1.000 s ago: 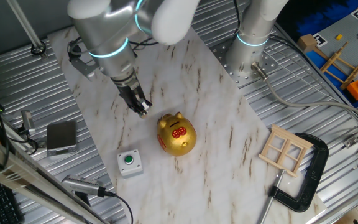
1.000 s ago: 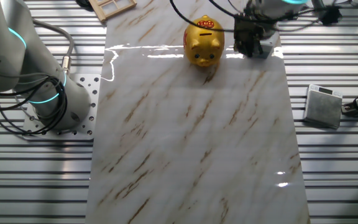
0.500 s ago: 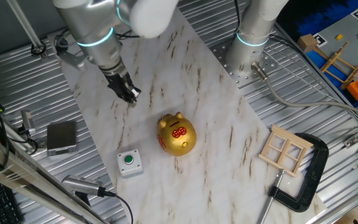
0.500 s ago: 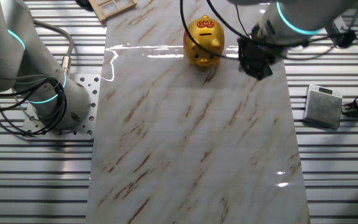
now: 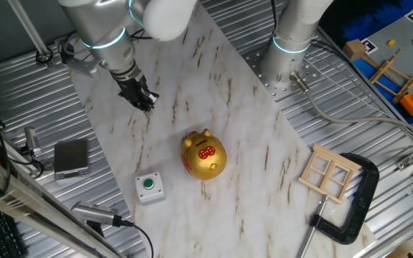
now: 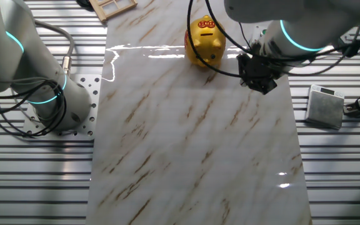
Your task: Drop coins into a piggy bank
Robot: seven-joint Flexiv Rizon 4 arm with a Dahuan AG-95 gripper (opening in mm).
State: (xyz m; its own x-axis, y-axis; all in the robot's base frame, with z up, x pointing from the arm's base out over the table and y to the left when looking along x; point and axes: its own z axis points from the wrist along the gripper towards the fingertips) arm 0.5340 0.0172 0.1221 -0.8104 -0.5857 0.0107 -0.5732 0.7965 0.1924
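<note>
**Gripper well above marble, piggy bank alone at centre**

Marble with brown veining covers the counter [image 5: 264,165], a pale slab laid across ribbed metal. On it, roughly in the middle in one fixed view, sits the piggy bank [image 5: 203,155], a shiny gold pig with small ears and red markings on its back. In the other fixed view the piggy bank [image 6: 205,42] sits near the far edge of the slab, upright, with nothing touching it.

The gripper [image 5: 141,99] hangs from the arm over the slab's edge region, well apart from the pig and pointing down toward the marble. From the other side the gripper [image 6: 258,76] shows as a dark block beside the pig's side of the slab, well above the surface. Its fingers are small and dark against the marble, and I cannot tell whether they stand apart or together, nor whether anything is held between them.

A small grey box [image 5: 148,188] with a green button rests on the slab near the pig, not touching it. A flat grey device [image 5: 71,157] lies on the ribbed metal just off the slab. At the opposite end, a small wooden window frame [image 5: 329,172] lies at the slab's corner, with a black C-clamp [image 5: 355,208] beside it.
</note>
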